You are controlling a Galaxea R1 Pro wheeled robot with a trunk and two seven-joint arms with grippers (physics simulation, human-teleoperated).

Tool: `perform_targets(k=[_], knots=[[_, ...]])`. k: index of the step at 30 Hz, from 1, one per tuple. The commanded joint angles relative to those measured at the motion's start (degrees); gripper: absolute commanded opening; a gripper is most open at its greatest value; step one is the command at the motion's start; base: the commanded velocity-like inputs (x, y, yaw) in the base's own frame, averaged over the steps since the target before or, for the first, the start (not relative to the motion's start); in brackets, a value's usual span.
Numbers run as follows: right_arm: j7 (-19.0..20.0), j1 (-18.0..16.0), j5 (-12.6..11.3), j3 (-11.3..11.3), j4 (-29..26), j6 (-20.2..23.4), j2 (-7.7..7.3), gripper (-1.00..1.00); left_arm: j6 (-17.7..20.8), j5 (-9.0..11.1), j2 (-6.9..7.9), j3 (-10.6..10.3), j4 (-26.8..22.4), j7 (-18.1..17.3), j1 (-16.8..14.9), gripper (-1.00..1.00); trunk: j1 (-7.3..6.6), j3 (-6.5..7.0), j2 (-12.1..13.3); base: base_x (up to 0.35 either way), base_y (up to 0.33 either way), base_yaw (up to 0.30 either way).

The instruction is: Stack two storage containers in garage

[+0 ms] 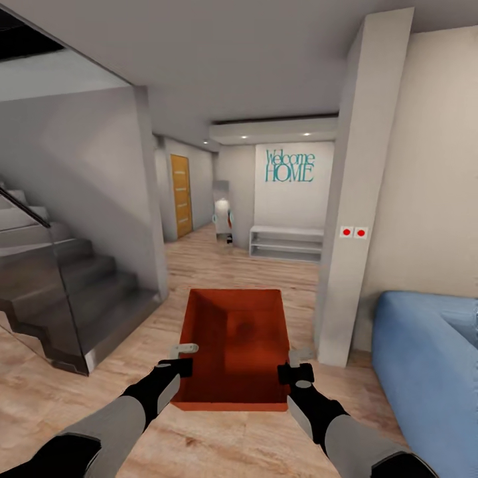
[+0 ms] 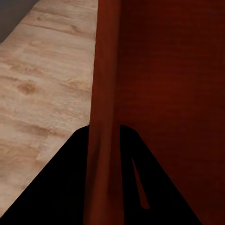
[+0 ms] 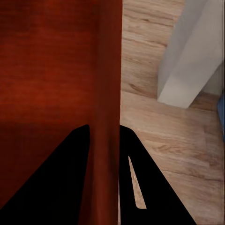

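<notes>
Left claw (image 1: 180,358), right claw (image 1: 292,364) clamp opposite container (image 1: 234,345) walls.

Both arms stretched forward, left gripper (image 1: 184,357) and right gripper (image 1: 295,364) clamped — level, well apart

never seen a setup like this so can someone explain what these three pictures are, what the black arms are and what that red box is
These are simulator renders from one wheeled robot with two arms. The large picture comes from a camera on its head, looking forward and down over a pale wood plank floor, with stairs to the left, a blue sofa to the right and a "Welcome HOME" wall sign ahead. The other two come from cameras near each wrist. Each arm ends in a two-fingered clamp. The left end effector pinches one side wall of a red-orange storage container, and the right end effector pinches the opposite wall, so the open-top bin is held between the arms.
</notes>
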Motion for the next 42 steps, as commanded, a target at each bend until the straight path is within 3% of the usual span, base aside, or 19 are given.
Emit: perform_targets(k=[1, 42], knots=[[-0.56, -0.05, -0.98, -0.56, 0.46, -0.40, -0.11, -1.00, -1.55, -0.96, 1.79, 1.53, -1.71, 1.23, -0.05, -1.00, 0.04, -0.08, -0.06, 0.322, 0.000, -0.233], [-0.57, -0.05, -1.03, -0.56, 0.46, -0.40, -0.10, -1.00, -1.61, -0.96, 1.84, 1.53, -1.60, 1.23, -0.05, -1.00, 0.04, -0.08, -0.06, 0.322, 0.000, -0.024]])
